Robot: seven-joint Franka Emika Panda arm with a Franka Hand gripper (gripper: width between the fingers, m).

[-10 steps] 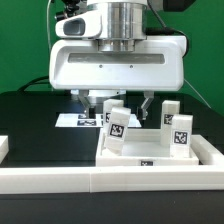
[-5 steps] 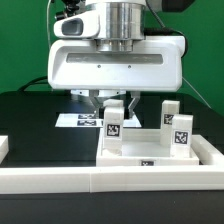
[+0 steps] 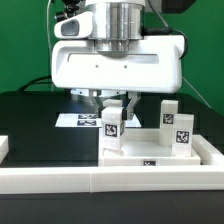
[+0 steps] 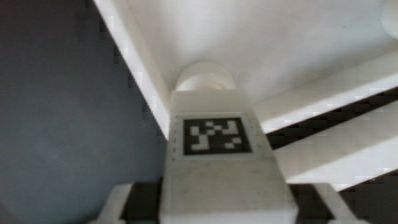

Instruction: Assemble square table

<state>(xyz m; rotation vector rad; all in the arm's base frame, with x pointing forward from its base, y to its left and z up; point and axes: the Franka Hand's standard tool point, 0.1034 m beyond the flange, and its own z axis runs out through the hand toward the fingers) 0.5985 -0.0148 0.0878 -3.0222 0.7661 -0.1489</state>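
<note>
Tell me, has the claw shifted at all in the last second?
No. The claw stayed in place, measured against the standing leg that stayed put on the square slab, but closed on the near leg.

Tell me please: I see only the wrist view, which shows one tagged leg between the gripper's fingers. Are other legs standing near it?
Observer: Yes. Three more legs stand upright on the square slab, one behind the held leg, the rear leg and the front leg. The last two are on the exterior view's right of the held leg.
Operator: Is the gripper closed on my leg from both sides?
Observer: It looks so. The gripper has one finger on each side of the leg's upper part.
Operator: What lies behind the slab?
Observer: The marker board lies flat on the black table, on the exterior view's left behind the gripper.
</note>
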